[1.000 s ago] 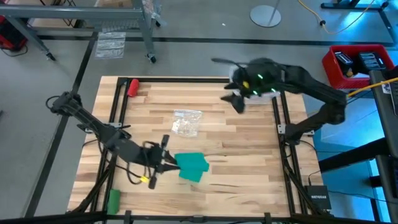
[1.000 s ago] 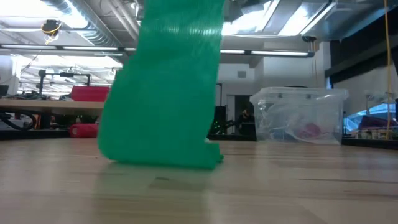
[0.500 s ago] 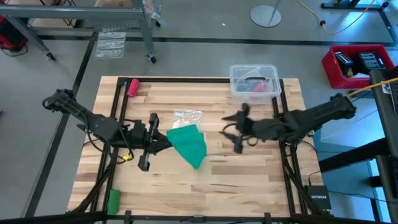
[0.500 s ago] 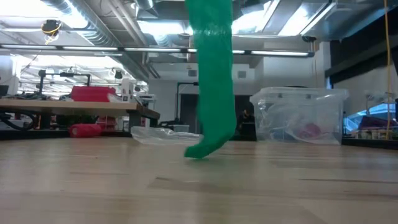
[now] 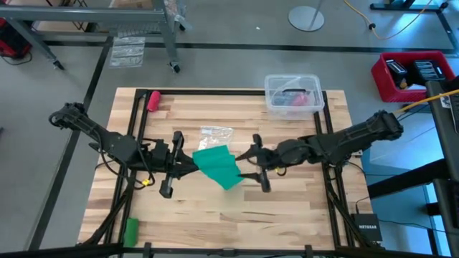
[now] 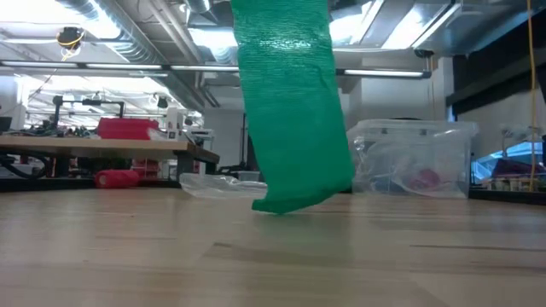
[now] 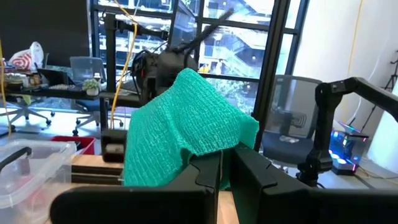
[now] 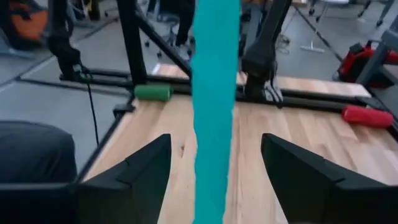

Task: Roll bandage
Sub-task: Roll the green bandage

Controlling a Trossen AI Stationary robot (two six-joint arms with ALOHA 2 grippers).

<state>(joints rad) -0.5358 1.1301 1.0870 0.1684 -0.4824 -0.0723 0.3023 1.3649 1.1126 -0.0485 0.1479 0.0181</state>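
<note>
The left claw (image 5: 192, 164) is closed narrow on one end of the bandage (image 5: 219, 166) and holds it up above the middle of the tabletop (image 5: 287, 215). In the left wrist view the teal cloth (image 7: 186, 127) lies folded over the two dark fingers (image 7: 208, 171) that pinch it. In the low view the bandage (image 6: 294, 111) hangs down as a wide strip, and its lower end is at the wood or just above it; I cannot tell which.

The right claw (image 5: 253, 166) is just beside the hanging strip, on the side toward the right edge. Its fingers (image 8: 311, 171) are spread wide, and the strip (image 8: 214, 106) hangs between them without touching them.

A clear box (image 5: 292, 95) stands at the far right corner.
</note>
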